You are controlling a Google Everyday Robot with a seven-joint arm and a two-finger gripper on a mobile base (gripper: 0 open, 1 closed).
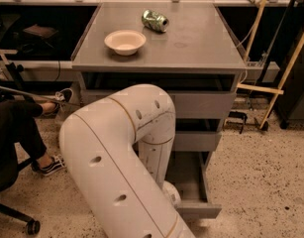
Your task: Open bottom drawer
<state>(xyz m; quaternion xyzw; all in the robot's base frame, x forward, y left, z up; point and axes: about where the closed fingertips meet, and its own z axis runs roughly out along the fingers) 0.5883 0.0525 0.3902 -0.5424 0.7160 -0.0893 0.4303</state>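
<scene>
Behind white arm (117,167), tool hidden, low by pulled-out bottom drawer (201,211).

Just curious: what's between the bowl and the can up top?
Only bare cabinet top between bowl and can, in the camera view. The gripper is hidden behind the arm, by the bottom drawer.

Bottom drawer (200,210) of grey cabinet (201,43) pulled out; end effector hidden behind white arm (112,157) in front.

white, smooth tubular arm (117,157) with rounded elbow, thin tan seam lines and small dark round holes along its shell; gripper hidden behind it, near the bottom drawer (198,210).
</scene>
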